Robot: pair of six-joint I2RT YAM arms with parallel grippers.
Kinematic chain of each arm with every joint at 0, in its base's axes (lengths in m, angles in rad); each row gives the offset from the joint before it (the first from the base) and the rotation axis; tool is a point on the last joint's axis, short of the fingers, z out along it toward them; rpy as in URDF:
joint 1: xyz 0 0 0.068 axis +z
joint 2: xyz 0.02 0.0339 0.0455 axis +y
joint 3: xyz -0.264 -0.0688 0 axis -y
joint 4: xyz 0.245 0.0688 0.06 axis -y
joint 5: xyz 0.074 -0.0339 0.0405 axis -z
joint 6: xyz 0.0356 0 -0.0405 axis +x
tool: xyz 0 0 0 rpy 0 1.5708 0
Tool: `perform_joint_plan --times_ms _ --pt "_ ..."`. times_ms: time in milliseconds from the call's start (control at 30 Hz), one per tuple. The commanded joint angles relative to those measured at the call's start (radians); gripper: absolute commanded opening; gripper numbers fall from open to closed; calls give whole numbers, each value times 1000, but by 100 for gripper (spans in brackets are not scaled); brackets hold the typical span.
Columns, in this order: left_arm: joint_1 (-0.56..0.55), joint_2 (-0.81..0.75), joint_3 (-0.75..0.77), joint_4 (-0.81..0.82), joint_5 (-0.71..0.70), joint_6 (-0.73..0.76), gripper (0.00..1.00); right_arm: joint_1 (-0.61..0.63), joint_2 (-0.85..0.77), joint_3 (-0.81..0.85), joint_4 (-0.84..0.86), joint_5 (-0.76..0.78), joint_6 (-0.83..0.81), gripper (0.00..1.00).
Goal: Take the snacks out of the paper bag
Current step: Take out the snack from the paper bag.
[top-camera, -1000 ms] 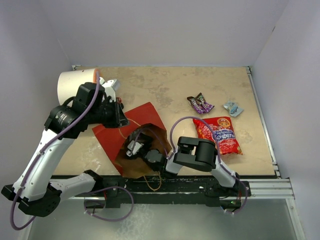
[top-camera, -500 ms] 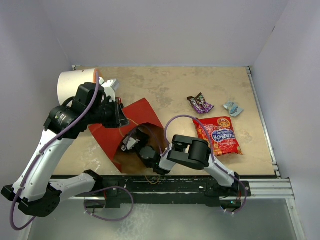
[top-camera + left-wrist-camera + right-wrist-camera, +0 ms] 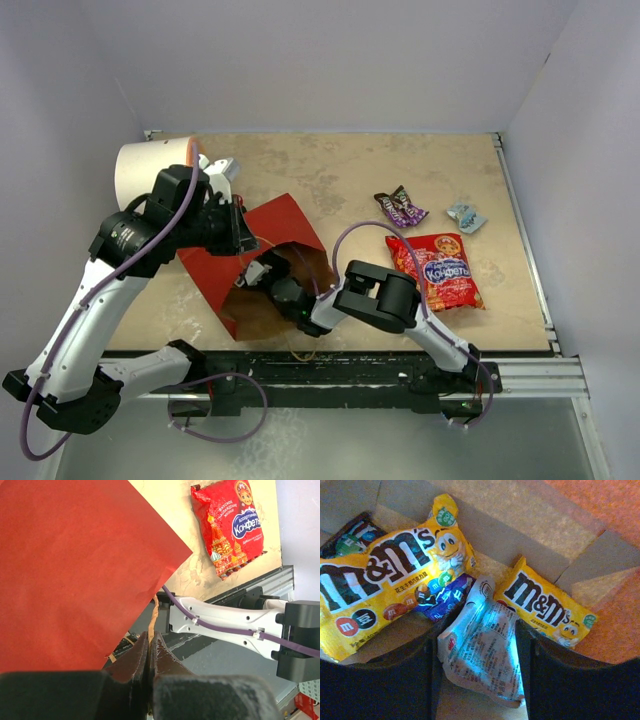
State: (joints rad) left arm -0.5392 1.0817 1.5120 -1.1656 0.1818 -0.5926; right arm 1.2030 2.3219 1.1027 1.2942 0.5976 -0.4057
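The paper bag (image 3: 275,228), red outside and brown inside, lies on its side with its mouth toward the arm bases. My left gripper (image 3: 150,647) is shut on its tan cord handle (image 3: 154,612). My right gripper (image 3: 475,650) is reached deep inside the bag, jaws apart on either side of a silvery wrapper (image 3: 485,647), the fingers close to its edges. Two yellow candy packets (image 3: 390,575) (image 3: 547,605) and a small purple-blue one (image 3: 445,597) lie on the bag's floor beyond. On the table lie the large red packet (image 3: 437,270), a dark purple packet (image 3: 400,207) and a silvery wrapper (image 3: 466,216).
A white cylinder with an orange end (image 3: 150,172) lies at the back left, behind my left arm. The right arm's link (image 3: 225,625) crosses just below the bag's corner. The table's metal front rail (image 3: 400,368) runs close in front of the bag mouth.
My right gripper has pushed further into the bag and its jaws have narrowed. The bag has shifted a little to the left. The left gripper keeps its hold.
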Motion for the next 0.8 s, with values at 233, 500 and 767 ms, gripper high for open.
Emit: perform_joint_plan --times_ms 233,500,767 --pt "-1 6 12 54 14 -28 0 -51 -80 -11 -94 -207 27 6" --pt "-1 6 -7 84 5 -21 0 -46 -246 -141 -173 -233 85 0" --pt "-1 -9 -46 127 6 -64 0 -3 -569 -419 -238 -548 246 0"
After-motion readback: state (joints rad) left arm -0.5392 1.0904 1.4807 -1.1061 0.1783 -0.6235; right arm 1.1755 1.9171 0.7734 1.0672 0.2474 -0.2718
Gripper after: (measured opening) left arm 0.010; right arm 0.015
